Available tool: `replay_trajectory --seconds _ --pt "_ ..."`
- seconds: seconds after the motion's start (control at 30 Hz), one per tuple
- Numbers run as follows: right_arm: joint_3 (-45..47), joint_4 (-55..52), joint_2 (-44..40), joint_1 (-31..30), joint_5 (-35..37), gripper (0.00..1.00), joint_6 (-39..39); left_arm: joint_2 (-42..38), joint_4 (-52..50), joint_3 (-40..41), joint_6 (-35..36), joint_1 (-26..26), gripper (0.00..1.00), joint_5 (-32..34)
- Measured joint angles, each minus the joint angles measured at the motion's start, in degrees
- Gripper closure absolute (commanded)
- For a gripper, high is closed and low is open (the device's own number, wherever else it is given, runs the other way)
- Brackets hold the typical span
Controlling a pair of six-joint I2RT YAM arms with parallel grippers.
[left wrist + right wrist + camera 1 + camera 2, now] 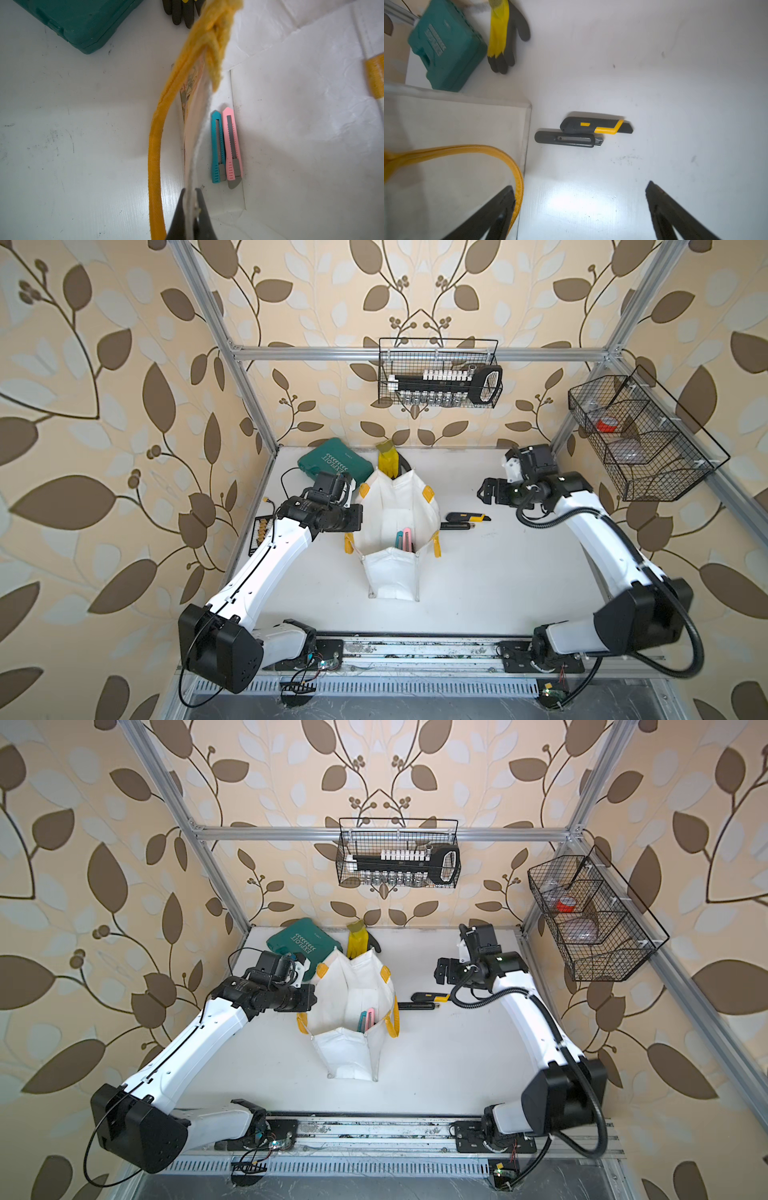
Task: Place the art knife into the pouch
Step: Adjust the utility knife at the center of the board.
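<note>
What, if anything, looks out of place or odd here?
Nothing is spilled or broken. The left hand pinches the pouch at its rim, holding its mouth open. A teal knife and a pink knife lie inside; a black-and-yellow knife and a black knife lie outside on the table. A lone work glove lies by the green case.

The pouch (390,572) is white with yellow handles (154,145); teal knife (217,149), pink knife (232,149), black-and-yellow knife (591,125), black knife (566,138); the tool case (446,45) is green.
</note>
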State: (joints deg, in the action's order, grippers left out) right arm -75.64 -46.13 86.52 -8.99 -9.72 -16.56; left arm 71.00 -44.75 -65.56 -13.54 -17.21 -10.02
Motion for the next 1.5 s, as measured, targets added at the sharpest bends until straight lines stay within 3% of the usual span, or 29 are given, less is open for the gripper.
replay_trajectory --seconds 0.13,0.5,1.5 --pt "5.29 1.40 5.35 -1.84 -1.79 0.00 -1.88 0.00 0.00 0.00 0.00 0.00 1.00 0.02" --pt "3.28 4.68 15.32 -10.49 3.15 0.00 -6.21 0.00 0.00 0.00 0.02 0.00 1.00 0.02" --pt "-7.17 9.73 29.03 -7.26 3.48 0.00 -12.96 0.39 0.02 0.00 0.13 0.00 1.00 0.13"
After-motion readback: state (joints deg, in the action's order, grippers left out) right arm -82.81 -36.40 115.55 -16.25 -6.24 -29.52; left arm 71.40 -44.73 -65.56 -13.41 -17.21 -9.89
